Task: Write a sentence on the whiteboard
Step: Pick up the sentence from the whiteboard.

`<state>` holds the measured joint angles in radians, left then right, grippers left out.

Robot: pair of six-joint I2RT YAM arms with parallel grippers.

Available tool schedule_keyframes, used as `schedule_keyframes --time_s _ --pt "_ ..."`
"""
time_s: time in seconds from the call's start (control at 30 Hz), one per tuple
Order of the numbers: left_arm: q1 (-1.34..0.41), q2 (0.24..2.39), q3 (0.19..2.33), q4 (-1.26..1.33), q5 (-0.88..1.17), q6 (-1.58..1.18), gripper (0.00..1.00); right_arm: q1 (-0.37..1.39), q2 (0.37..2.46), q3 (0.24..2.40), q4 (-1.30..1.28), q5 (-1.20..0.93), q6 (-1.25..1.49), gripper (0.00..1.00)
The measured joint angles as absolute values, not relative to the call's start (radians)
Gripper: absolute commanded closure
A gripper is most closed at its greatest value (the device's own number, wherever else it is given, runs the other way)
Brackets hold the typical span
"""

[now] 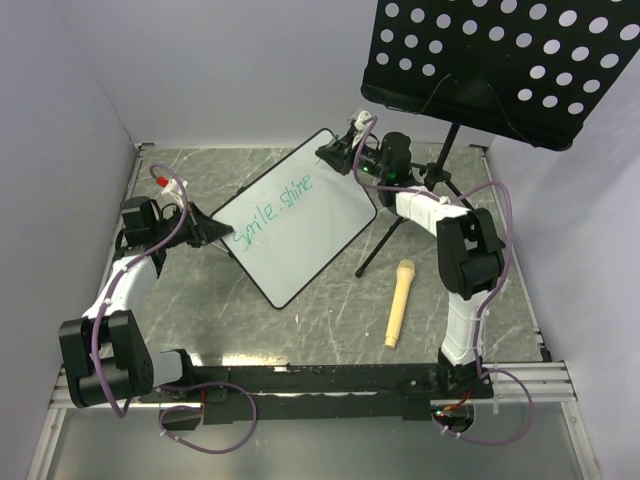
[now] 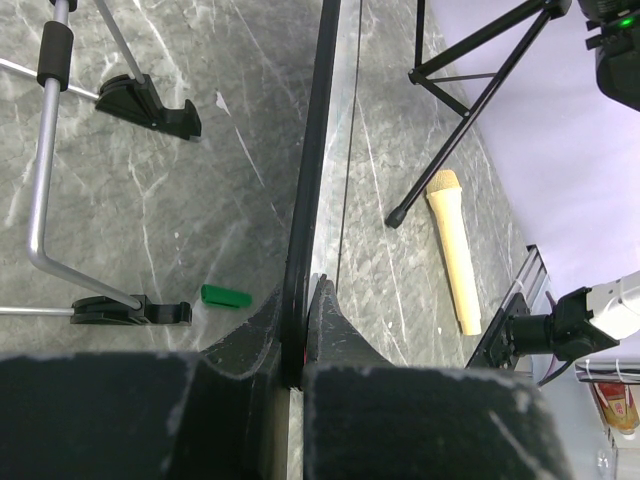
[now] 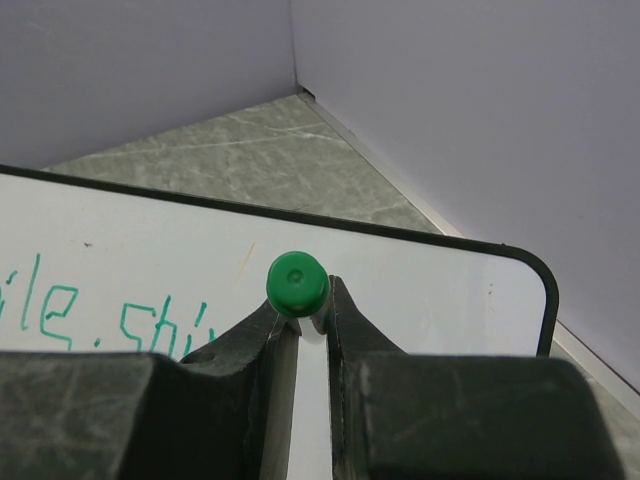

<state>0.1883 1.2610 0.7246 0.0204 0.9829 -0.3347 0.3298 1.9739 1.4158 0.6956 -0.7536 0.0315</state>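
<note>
The whiteboard (image 1: 300, 240) stands tilted in the middle of the table. The teal sentence (image 1: 272, 213) on it reads "Smile, shine". My left gripper (image 1: 213, 232) is shut on the board's left edge. The left wrist view shows its jaws (image 2: 300, 305) clamped on the thin black frame (image 2: 312, 170). My right gripper (image 1: 335, 152) is at the board's far corner, shut on a marker. In the right wrist view its green end (image 3: 297, 283) points at me over the white board (image 3: 430, 285), right of the letters "ile, shi" (image 3: 110, 318). The tip is hidden.
A black perforated music stand (image 1: 500, 60) stands at the back right, its tripod legs (image 1: 385, 240) right of the board. A beige microphone (image 1: 398, 302) lies at front right. A green marker cap (image 2: 225, 296) lies under the board, near its wire legs and black feet (image 2: 150, 105).
</note>
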Motion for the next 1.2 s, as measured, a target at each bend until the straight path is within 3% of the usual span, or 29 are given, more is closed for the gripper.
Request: schedule_keyframes --time_s 1.2 --pt "0.192 1.269 0.725 0.016 0.981 -0.336 0.99 0.340 2.065 1.480 0.685 -0.742 0.020 1.00"
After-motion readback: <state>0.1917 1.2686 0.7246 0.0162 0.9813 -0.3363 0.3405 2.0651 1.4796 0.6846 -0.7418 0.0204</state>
